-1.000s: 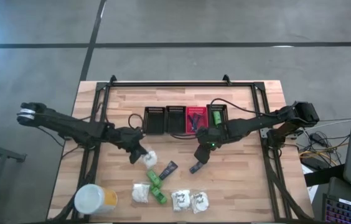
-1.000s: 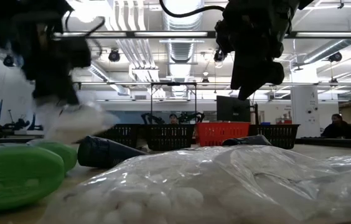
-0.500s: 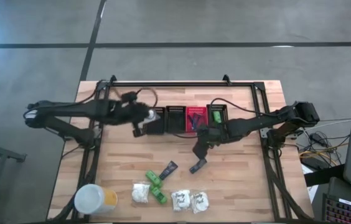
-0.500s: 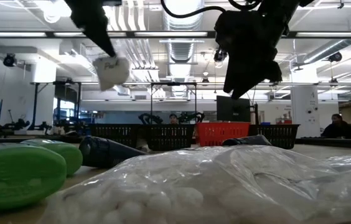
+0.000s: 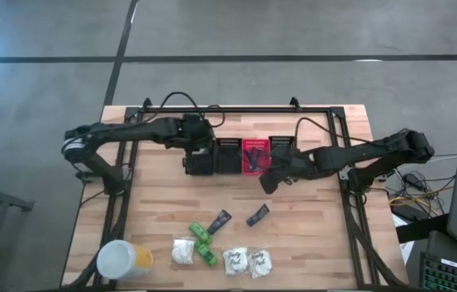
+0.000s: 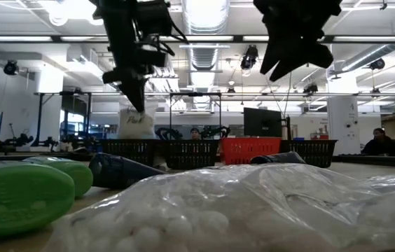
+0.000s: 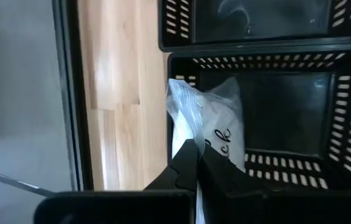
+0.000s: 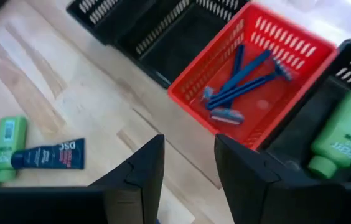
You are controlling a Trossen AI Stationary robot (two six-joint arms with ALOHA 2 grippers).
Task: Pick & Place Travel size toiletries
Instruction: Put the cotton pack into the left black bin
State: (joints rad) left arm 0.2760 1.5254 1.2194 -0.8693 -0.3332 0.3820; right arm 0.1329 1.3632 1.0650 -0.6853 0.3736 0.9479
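My left gripper [image 5: 190, 156] is shut on a white crinkly packet [image 7: 216, 134] over the leftmost black basket [image 5: 200, 168]; the low view shows the packet [image 6: 136, 126] hanging just above the basket row. My right gripper [image 5: 266, 180] hovers open and empty in front of the red basket [image 8: 194, 102], which holds blue razors [image 8: 244, 71]. A green bottle [image 8: 340, 130] lies in the rightmost black basket. On the table near the front lie a small dark item [image 5: 257, 215], a dark tube [image 5: 220, 219], green bottles [image 5: 202, 241] and white packets [image 5: 235, 259]. My left gripper pinches the white packet by its crimped upper edge [image 7: 185, 127] between its two fingers [image 7: 191, 165]. The fingers come from above, slanting down toward the right. The packet hangs below them, lifted clear over the black basket's inside.
A second black basket [image 5: 228, 154] stands between the leftmost one and the red one. A large yellow container with a white lid [image 5: 123, 261] stands at the near left corner. A dark frame [image 5: 228, 109] runs along the table's far edge and sides.
My left gripper has risen and swung from the middle of the table toward the far edge, rolling as it went, and has carried the white packet over the leftmost black basket. My right gripper has risen from the small dark item, which stays on the table, and moved toward the red basket.
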